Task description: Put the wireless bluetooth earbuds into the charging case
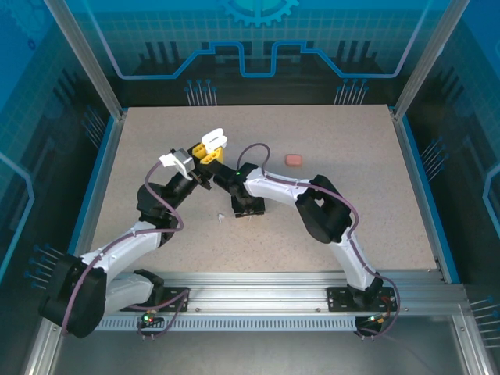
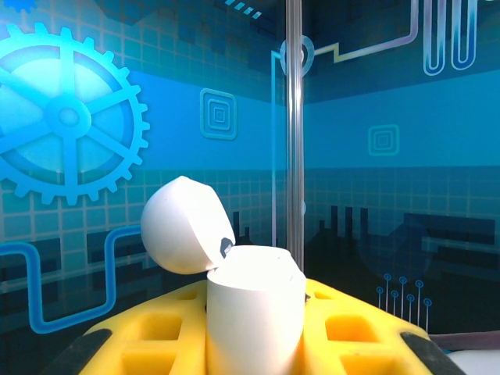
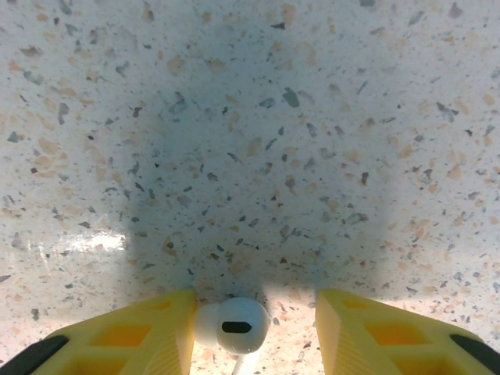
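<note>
Earbud (image 3: 232, 326) off-centre in right gripper (image 3: 256, 306) gap

Tabletop (image 1: 367, 195): pale speckled composite, flat, edged on both sides by a blue border strip (image 1: 418, 180). An aluminium rail (image 1: 258, 300) runs along the near edge, and slanted aluminium posts (image 1: 84, 58) rise at the far corners. The enclosure walls (image 1: 351, 39) carry blue circuit-style graphics, including a gear emblem (image 2: 68, 117) (spoked, large from the left wrist) beside a vertical metal post (image 2: 294, 117). A soft shadow (image 3: 258, 156) lies on the speckled surface.
</note>
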Controlling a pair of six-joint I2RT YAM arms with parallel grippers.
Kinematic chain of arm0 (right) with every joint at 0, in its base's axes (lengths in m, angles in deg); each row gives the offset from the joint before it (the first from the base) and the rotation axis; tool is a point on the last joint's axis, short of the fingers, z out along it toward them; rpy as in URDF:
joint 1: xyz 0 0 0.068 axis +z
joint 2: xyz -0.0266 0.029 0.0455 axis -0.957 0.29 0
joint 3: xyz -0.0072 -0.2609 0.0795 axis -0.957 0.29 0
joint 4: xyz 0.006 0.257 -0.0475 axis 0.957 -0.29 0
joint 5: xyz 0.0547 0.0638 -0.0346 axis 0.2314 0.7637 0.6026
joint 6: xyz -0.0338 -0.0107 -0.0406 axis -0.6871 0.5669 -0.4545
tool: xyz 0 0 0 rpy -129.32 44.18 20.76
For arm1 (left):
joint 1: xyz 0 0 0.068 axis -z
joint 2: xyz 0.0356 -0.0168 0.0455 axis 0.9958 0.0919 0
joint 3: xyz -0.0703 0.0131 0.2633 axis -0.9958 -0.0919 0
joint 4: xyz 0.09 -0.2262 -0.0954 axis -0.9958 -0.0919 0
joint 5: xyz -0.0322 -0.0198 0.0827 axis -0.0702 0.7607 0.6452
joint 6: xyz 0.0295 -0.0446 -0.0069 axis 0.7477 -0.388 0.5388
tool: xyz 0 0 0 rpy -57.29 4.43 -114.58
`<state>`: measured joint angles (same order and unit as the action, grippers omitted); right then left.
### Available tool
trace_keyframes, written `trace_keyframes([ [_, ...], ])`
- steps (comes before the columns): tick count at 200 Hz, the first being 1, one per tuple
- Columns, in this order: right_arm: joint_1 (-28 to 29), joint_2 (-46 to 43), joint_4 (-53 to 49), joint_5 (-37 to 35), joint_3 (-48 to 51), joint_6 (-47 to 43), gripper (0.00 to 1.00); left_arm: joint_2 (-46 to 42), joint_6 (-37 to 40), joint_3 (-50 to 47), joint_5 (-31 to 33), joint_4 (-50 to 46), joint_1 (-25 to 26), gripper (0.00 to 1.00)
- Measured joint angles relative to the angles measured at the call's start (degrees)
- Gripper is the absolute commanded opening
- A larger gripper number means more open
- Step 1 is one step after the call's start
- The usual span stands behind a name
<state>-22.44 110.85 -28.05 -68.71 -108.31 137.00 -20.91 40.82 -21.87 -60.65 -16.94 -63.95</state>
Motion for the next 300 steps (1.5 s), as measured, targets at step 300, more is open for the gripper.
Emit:
trace_keyframes([
  [300,-3.0,-35.6,8.3,-19.8,11.6,-14.4,0.26,-1.0,0.1,1.6,-6.1,-0.2,0.0,0.00],
])
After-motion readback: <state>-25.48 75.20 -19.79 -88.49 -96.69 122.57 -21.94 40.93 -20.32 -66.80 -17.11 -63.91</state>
